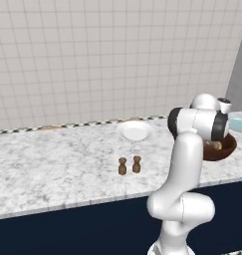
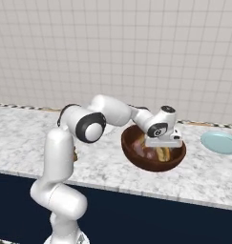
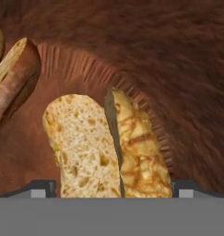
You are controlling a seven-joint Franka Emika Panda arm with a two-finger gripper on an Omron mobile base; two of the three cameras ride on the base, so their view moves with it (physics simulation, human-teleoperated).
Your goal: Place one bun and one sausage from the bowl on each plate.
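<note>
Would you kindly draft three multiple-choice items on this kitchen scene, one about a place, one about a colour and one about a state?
1. Where is the gripper?
A. Over the white plate
B. Down inside the wooden bowl
C. Beside the two shakers

2. What colour is the plate to the right of the bowl in the right base view?
A. Pale blue-teal
B. Red
C. Black

3. What state is the white plate in?
A. Holding a bun
B. Holding a sausage
C. Bare

Answers: 1 B, the hand reaches into the bowl; 2 A, it shows pale blue-teal on the counter; 3 C, nothing lies on it, while a split bun sits in the bowl between the jaws.
</note>
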